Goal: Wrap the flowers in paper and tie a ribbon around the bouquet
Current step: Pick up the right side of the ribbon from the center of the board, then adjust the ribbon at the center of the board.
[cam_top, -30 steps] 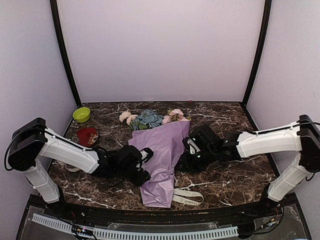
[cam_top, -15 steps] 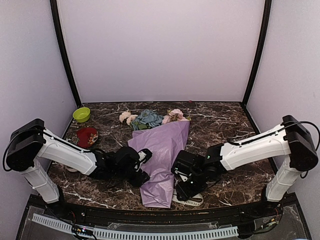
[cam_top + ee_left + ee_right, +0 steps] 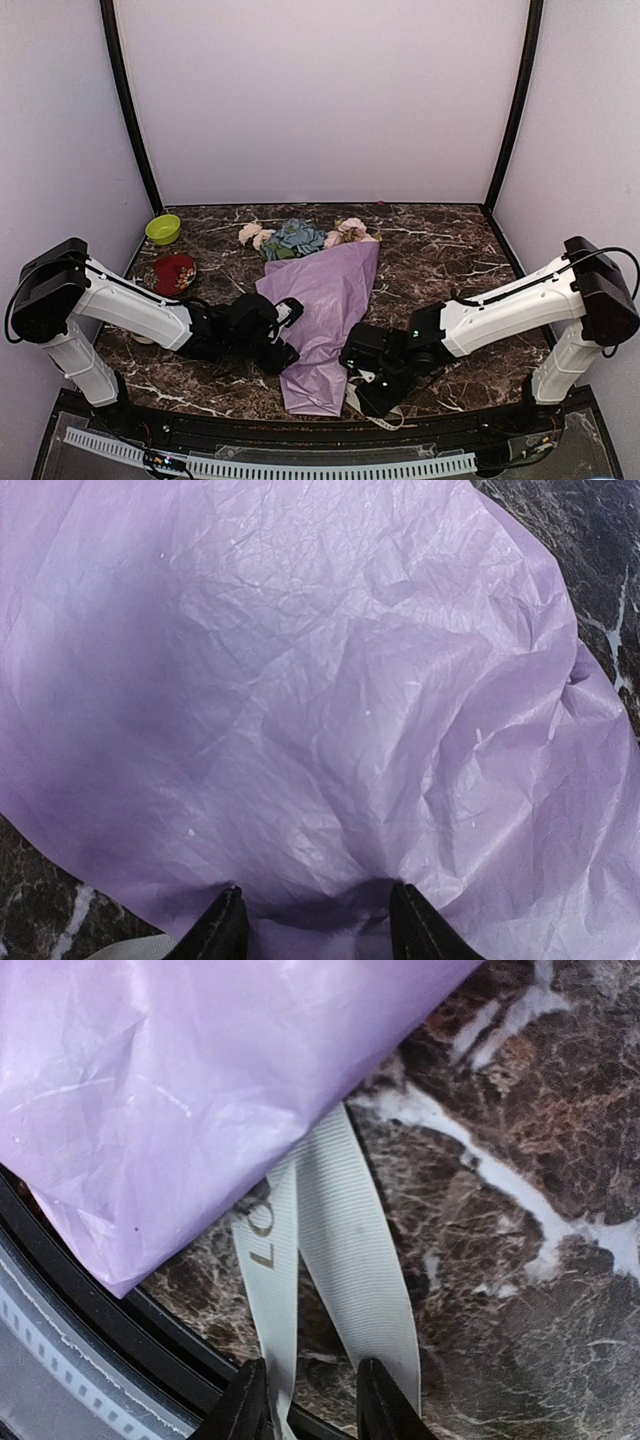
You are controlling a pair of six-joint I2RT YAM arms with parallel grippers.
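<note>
Matched pair: left arm, right arm. White rounded link shells, black joint housings (largest at the shoulders). Behind each claw sits a black wrist block; the right one has a small green light. Fingers are black, tapered and matte.

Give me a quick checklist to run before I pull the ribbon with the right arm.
1. Bouquet wrapped, flowers showing at the wide end: ok.
2. Left gripper steadying the bouquet, paper gathered between its fingers: ok.
3. Ribbon runs under the bouquet's narrow end: ok.
4. Right gripper closed on the ribbon: not yet; one strand runs between its fingers.
5. Ribbon tied around the bouquet: not ok; both strands lie loose on the table.
</note>
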